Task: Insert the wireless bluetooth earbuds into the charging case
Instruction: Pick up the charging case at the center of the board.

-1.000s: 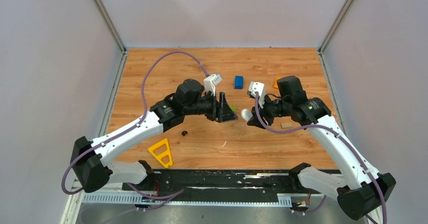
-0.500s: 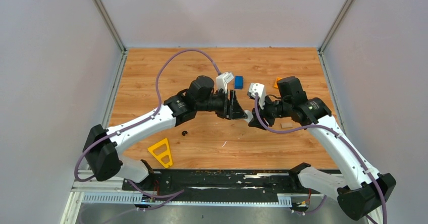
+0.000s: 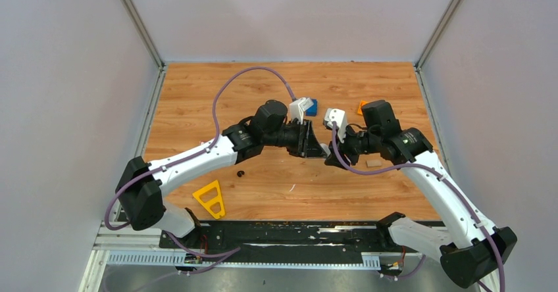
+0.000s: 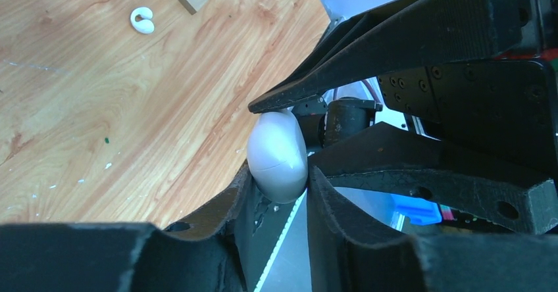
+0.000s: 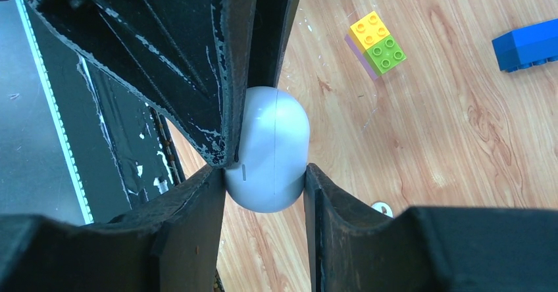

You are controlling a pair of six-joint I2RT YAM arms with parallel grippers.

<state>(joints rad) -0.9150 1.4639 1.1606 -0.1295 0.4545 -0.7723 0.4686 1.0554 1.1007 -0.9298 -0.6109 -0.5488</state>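
- Your right gripper [image 5: 264,173] clamps the case [image 5: 270,150] above mid-table; your left gripper [image 4: 279,173] pinches its opposite end.
- This double grip likely serves to pull it open.
- A white earbud [image 4: 141,20] and a black earbud [image 3: 240,173] lie loose on the table [image 3: 197,95].

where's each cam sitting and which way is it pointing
top external: above and behind the bases, looking down at the table; both arms show
left wrist: on the left arm, looking along its left claw at the white charging case
right wrist: on the right arm, looking the opposite way along the right claw
shared: both wrist views show the case and both claws
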